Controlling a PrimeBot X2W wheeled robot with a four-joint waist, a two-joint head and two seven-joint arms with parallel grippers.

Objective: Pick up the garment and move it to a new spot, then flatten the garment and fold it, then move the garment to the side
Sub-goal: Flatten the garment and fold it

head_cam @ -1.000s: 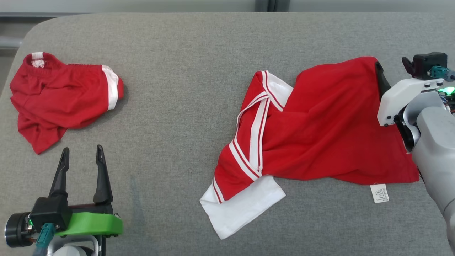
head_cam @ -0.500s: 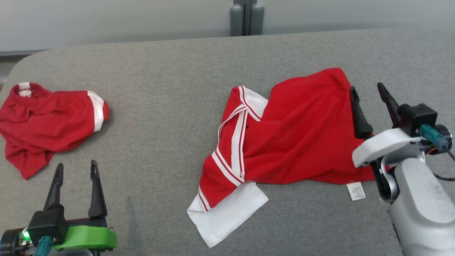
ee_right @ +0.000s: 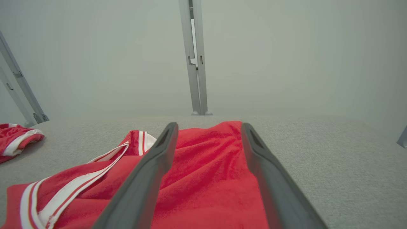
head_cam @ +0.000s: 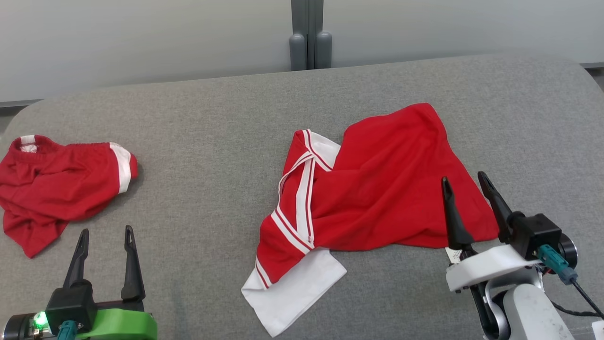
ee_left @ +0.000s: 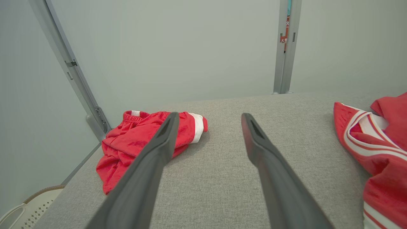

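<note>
Now | R gripper (head_cam: 463, 177), jaws apart, over red shirt (head_cam: 387, 189) | L gripper (head_cam: 105, 230), jaws apart, over bare table

- On the surface (head_cam: 212, 141) before you, the garment (head_cam: 377, 198) lies right of centre, reaching from the middle toward the right end.
- The shorts (head_cam: 56, 184) lie at the left end of the surface, well apart from the garment.
- Your left tool (head_cam: 106, 230) sits at the near left, nearer you than the shorts and just to their right.
- Your right tool (head_cam: 463, 177) sits at the near right, fingertips over the garment's near right corner; contact cannot be judged.
- A label (head_cam: 453, 255) lies at that corner, just beside the right tool.
- Behind the surface stands a wall (head_cam: 141, 42), with a post (head_cam: 309, 42) near its middle.
- In the left wrist view, a basket (ee_left: 19, 210) sits below the surface's left end.
</note>
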